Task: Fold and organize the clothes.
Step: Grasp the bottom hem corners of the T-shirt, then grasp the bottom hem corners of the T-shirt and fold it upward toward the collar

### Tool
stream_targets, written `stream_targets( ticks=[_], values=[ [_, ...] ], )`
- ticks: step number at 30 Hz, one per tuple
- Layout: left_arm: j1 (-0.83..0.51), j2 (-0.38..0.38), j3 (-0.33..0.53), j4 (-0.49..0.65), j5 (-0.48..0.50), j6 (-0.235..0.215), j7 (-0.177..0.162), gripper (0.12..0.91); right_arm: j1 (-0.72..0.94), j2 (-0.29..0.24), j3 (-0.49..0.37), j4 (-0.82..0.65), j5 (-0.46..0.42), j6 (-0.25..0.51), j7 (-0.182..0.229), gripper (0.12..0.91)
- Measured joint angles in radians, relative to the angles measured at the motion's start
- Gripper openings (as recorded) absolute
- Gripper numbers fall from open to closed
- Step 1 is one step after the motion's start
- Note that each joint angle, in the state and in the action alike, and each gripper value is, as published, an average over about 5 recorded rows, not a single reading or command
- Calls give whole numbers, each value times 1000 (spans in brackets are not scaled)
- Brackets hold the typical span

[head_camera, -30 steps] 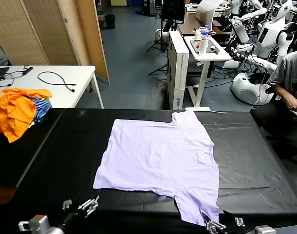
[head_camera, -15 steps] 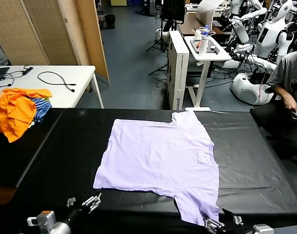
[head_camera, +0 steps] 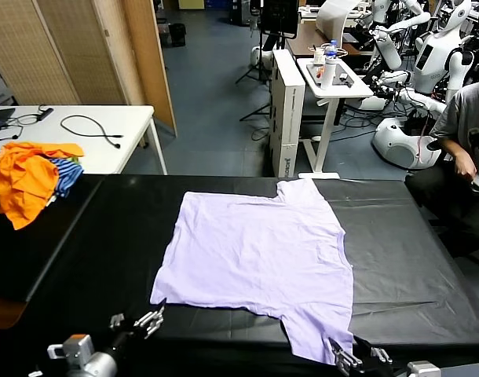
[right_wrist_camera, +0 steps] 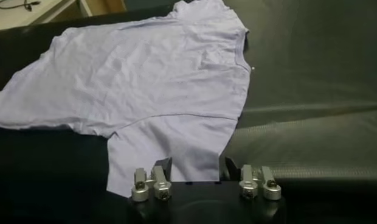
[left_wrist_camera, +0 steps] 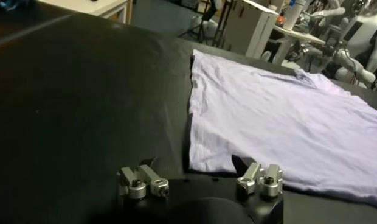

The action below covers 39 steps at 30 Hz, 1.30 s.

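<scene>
I see my left gripper (head_camera: 149, 320), fingers spread open, has crept toward the near-left corner of the lavender T-shirt (head_camera: 259, 255) lying flat mid-table (head_camera: 106, 243), while my right gripper (head_camera: 353, 359), also open, waits at the near sleeve, so folding looks imminent.

Right gripper (head_camera: 356, 360) half cut off at head view's bottom edge; T-shirt (head_camera: 259, 255) underside hidden.

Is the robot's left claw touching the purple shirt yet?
Apart. The left wrist view shows the open left gripper short of the T-shirt, with a strip of black table showing before the cloth's near corner.
</scene>
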Motion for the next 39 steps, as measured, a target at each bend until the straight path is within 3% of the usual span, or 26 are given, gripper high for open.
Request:
stream_targets(
  ticks=[7, 9, 12, 16, 29, 33, 39],
  values=[
    [-1, -11, 22, 11, 22, -6, 4, 352, -1, 0, -2, 1, -1, -3, 0, 524],
    [3, -14, 25, 9, 26, -6, 4, 258, -2, 0, -3, 5, -3, -6, 2, 406],
    [10, -15, 26, 0, 26, -5, 4, 182, -7, -2, -6, 13, -4, -17, 9, 215],
    [26, -14, 22, -18, 25, -5, -5, 147, -17, -4, -4, 29, -4, -36, 21, 139],
    [126, -16, -49, -118, -14, -3, -24, 147, -46, -26, 3, 86, 3, -92, 61, 139],
    [153, -14, -78, -143, -36, -4, -24, 147, -25, -37, 11, 85, 40, -71, 55, 139],
    [148, -26, -84, -154, -62, -14, -17, 147, 66, -82, 8, 46, 108, 21, 37, 139]
  ],
)
